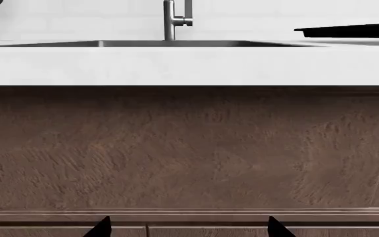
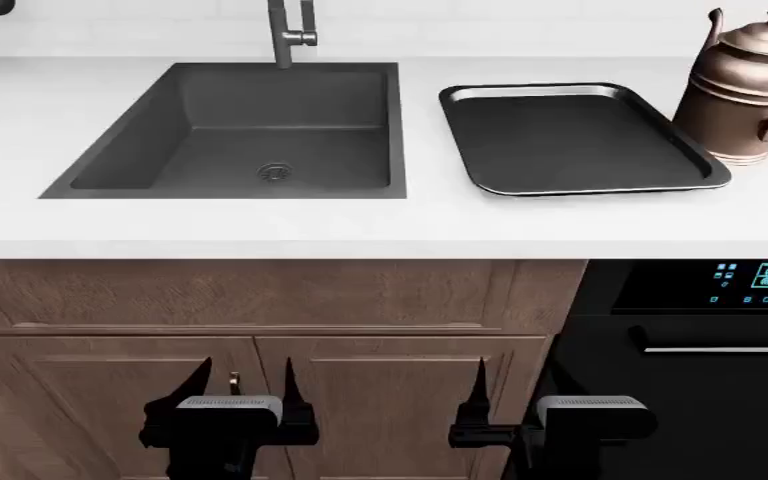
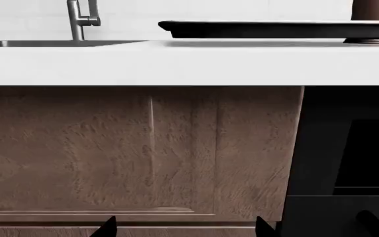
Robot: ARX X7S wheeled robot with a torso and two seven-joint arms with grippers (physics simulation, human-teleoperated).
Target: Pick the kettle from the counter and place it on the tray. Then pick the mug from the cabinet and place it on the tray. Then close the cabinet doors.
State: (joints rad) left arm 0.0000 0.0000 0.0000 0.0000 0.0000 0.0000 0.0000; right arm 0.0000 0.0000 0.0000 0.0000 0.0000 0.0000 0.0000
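Note:
The copper kettle (image 2: pixel 747 90) with dark red handle stands on the white counter (image 2: pixel 357 225) at the far right, just right of the dark grey tray (image 2: pixel 578 140). The tray's edge (image 3: pixel 275 28) and the kettle's base (image 3: pixel 376 10) show in the right wrist view. The tray's corner also shows in the left wrist view (image 1: pixel 351 30). My left gripper (image 2: pixel 244 385) and right gripper (image 2: pixel 524 390) are both open and empty, low in front of the brown cabinet doors below the counter. The mug is out of view.
A dark inset sink (image 2: pixel 244 135) with a steel faucet (image 2: pixel 291 30) lies left of the tray. A black oven (image 2: pixel 704 360) with a lit panel stands below the counter at the right. Brown lower cabinet doors (image 2: pixel 131 400) are shut.

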